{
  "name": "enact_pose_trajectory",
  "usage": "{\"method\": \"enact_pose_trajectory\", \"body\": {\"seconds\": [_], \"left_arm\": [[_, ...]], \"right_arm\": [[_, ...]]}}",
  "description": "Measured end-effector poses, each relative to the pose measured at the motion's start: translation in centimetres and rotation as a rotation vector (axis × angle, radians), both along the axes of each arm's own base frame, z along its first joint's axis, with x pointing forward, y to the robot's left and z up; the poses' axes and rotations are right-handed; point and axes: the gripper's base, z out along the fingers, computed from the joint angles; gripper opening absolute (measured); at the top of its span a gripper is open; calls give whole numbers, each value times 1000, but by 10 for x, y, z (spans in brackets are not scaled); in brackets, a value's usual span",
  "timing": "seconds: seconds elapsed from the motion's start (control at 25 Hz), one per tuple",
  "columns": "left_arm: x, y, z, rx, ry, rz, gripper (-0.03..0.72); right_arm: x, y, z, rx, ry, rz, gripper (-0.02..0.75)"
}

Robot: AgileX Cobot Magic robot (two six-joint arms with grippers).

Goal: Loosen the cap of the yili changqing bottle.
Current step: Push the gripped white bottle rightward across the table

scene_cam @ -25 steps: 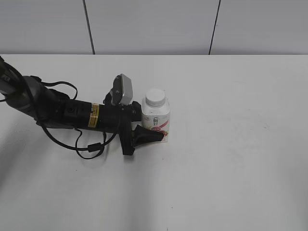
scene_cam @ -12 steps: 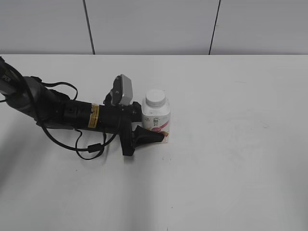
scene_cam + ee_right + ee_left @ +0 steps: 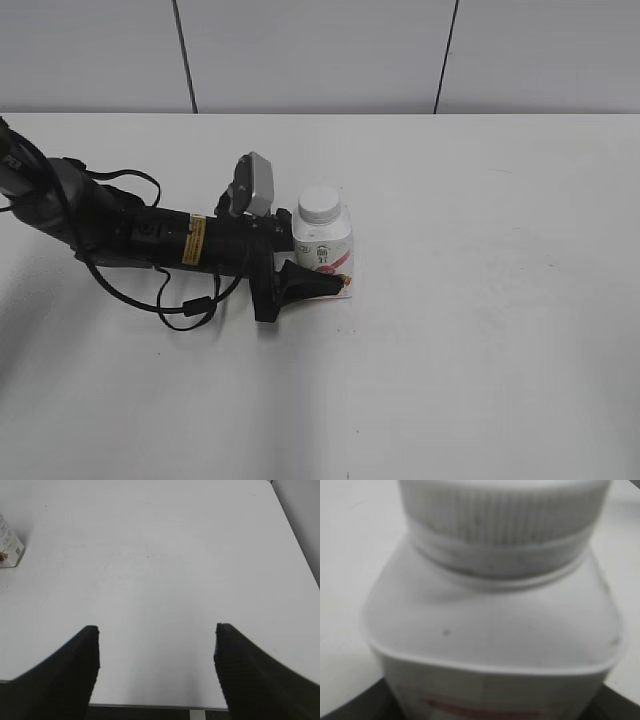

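The yili changqing bottle (image 3: 323, 245) stands upright on the white table, near the middle, with its pink-red label facing front. Its white ribbed cap (image 3: 320, 204) sits on the neck. My left gripper (image 3: 330, 268) reaches in from the left at the bottle's lower body, and one black finger (image 3: 312, 283) lies along the front wall. In the left wrist view the bottle (image 3: 490, 625) and cap (image 3: 502, 520) fill the frame, blurred, with dark fingers (image 3: 350, 711) at both bottom corners against its sides. My right gripper (image 3: 157, 645) hangs open over bare table, holding nothing.
The left arm with its looping cable (image 3: 185, 310) lies low across the table's left part. In the right wrist view the table's near edge (image 3: 150, 706) runs just below the fingers, and the bottle's base corner (image 3: 7, 545) shows at far left.
The bottle has shifted slightly left and away within the left gripper's fingers. The left arm has barely moved.
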Motion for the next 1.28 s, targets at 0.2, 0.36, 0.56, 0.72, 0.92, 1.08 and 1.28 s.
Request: {"method": "enact_pose_trajectory", "body": {"seconds": [0.2, 0.36, 0.56, 0.72, 0.92, 1.08, 1.28], "left_arm": [[-1, 0, 1, -17, 3, -12, 440], [-1, 0, 2, -21, 6, -13, 440], [-2, 0, 2, -18, 10, -19, 482], [-2, 0, 1, -17, 25, -14, 560], [-2, 0, 2, -23, 58, -2, 584], [-3, -2, 7, -77, 79, -5, 586], [-6, 4, 8, -122, 105, -6, 587]], "right_arm": [[0, 0, 0, 0, 0, 0, 565], [0, 0, 0, 0, 0, 0, 565], [0, 0, 0, 0, 0, 0, 565], [0, 0, 0, 0, 0, 0, 565], [0, 0, 0, 0, 0, 0, 565], [0, 0, 0, 0, 0, 0, 565], [0, 0, 0, 0, 0, 0, 565]]}}
